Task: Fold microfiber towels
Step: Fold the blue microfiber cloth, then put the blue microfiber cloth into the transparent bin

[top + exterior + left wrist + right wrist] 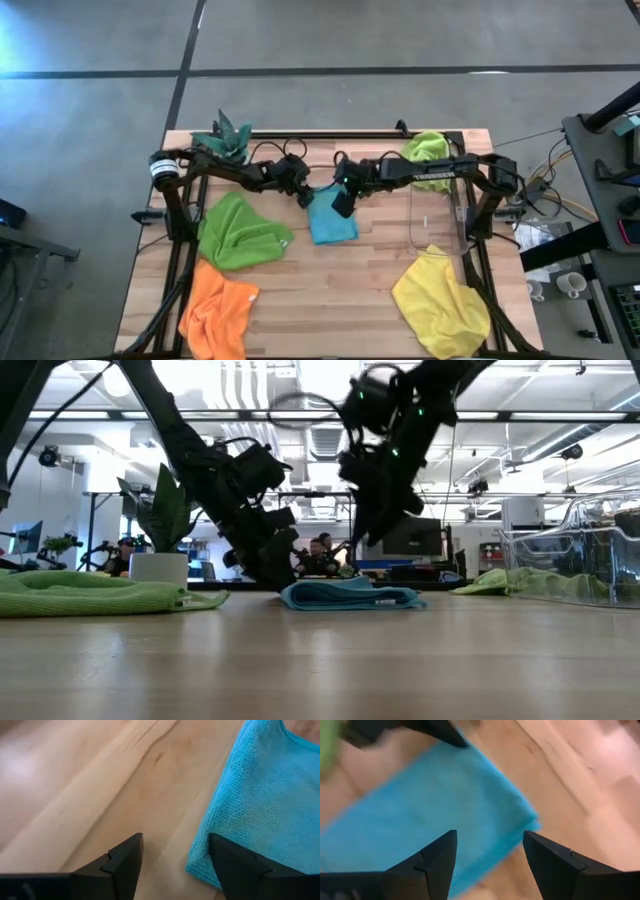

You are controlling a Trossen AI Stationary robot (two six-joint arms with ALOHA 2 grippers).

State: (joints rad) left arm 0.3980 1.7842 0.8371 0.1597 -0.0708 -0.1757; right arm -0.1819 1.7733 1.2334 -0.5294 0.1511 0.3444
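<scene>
A folded blue towel (333, 222) lies flat at the table's middle, also seen in the low view (350, 597). My left gripper (172, 847) is open and low at the towel's left far corner (202, 867); one finger stands over that corner and the other over bare wood. My right gripper (489, 851) is open and hangs above the blue towel (420, 815), clear of it (372, 525). A darker green towel (240, 232), an orange one (218, 310) and a yellow one (440, 300) lie loose on the table. A lime green towel (428, 148) lies at the far right. My left gripper comes slanting down from the table's left at the blue towel's corner (200, 870). One finger overlaps the corner's edge in the left wrist view; whether it touches the cloth I cannot tell.
A clear plastic bin (440, 215) stands right of the blue towel. A potted plant (225, 135) stands at the far left corner. Bare wood lies between the orange and yellow towels near the front edge.
</scene>
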